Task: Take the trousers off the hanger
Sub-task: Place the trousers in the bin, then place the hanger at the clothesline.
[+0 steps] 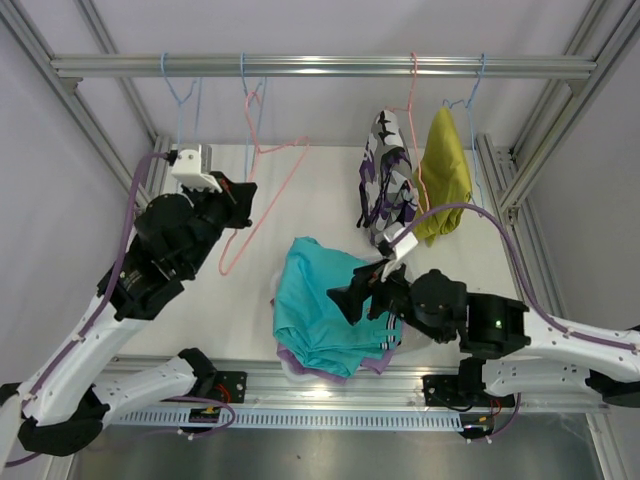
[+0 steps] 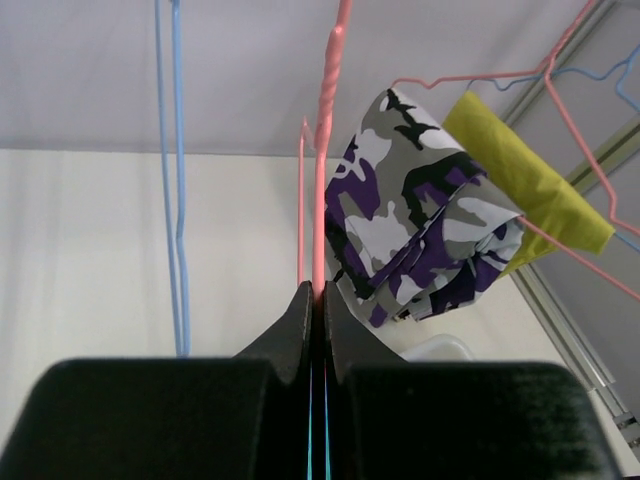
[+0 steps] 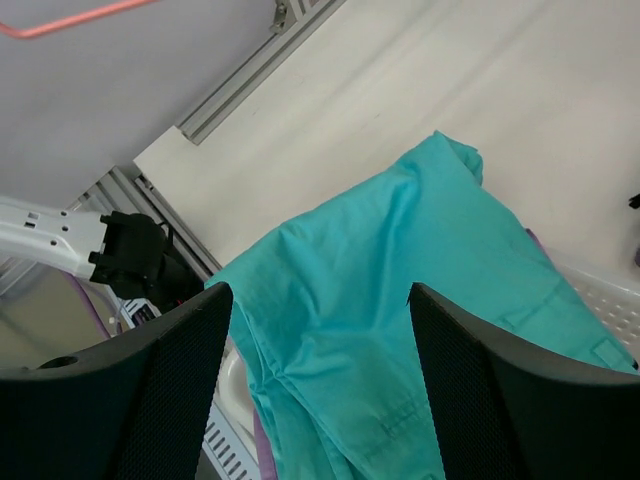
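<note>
Below the rail [image 1: 320, 66], on the arms' side: white basket [image 3: 605, 300], mostly buried under cloth. Contents: teal trousers [image 1: 320, 310] heaped on top, off any hanger; lilac trousers [image 1: 312, 370] showing only as a rim beneath them. Anything deeper hidden.

Hung from the rail, right of its middle: purple-grey-white camouflage trousers [image 1: 385, 185], folded over a pink hanger [image 1: 413, 100]. Just beside them, further right: mustard trousers [image 1: 445, 175] on a blue hanger [image 1: 476, 90]. Whether the two garments touch: cannot tell.

Hung from the rail, left of its middle: bare blue hanger [image 2: 180, 200], plumb. Next to it: bare pink hanger [image 2: 322, 200], hanging askew, its wire pinched in the left gripper [image 2: 318, 300], jaws pressed flat together on it.

Under the rail's right half, over the basket: right gripper [image 3: 318, 295], jaws spread wide, nothing between them, teal cloth directly below.

Beneath the rail: white table [image 1: 320, 200], matte. Either end of the rail: aluminium frame posts [image 1: 545, 150]. Behind and beside: pale, plain walls.
</note>
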`<state>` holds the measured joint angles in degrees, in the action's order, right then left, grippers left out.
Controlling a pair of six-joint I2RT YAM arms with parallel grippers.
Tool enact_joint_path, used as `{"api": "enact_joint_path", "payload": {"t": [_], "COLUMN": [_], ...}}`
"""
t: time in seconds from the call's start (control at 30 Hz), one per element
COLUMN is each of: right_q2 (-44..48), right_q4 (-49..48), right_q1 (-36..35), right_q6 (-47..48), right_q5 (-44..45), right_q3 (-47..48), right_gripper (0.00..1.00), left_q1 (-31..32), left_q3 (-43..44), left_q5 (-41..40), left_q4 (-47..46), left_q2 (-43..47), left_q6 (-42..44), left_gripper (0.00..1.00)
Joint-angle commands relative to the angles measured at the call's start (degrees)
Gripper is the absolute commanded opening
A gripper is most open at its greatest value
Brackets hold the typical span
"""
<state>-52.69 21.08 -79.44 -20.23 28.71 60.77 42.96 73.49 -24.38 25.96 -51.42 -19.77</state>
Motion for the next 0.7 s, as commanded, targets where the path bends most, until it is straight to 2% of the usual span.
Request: {"api": "enact_joint_path", "payload": {"t": [0.0,0.13,0.67], "right_q2": [4.25,7.85,12.34], "right_q4": [2.38,3.09,1.68], "right_q1": [-0.63,-0.89,-0.54], "right_q6": [0.72,0.89,4.85], "right_q5": [1.52,1.79,3.55], "right_q3": [-1.27,-3.11,-8.56], "right_gripper": [0.76,0.77,0.85], "left_q1": [0.46,0.46,-0.59], "left_q3": [5.68,9.99,32.76], "left_q5": [2.85,2.06,0.47], "left_q4": [1.46,1.38,-0.82], "left_q2": [-2.01,-7.71,-30.57], "left_q6": [2.37,3.68,5.97], "left_gripper": [0.01,0.00,0.01]}}
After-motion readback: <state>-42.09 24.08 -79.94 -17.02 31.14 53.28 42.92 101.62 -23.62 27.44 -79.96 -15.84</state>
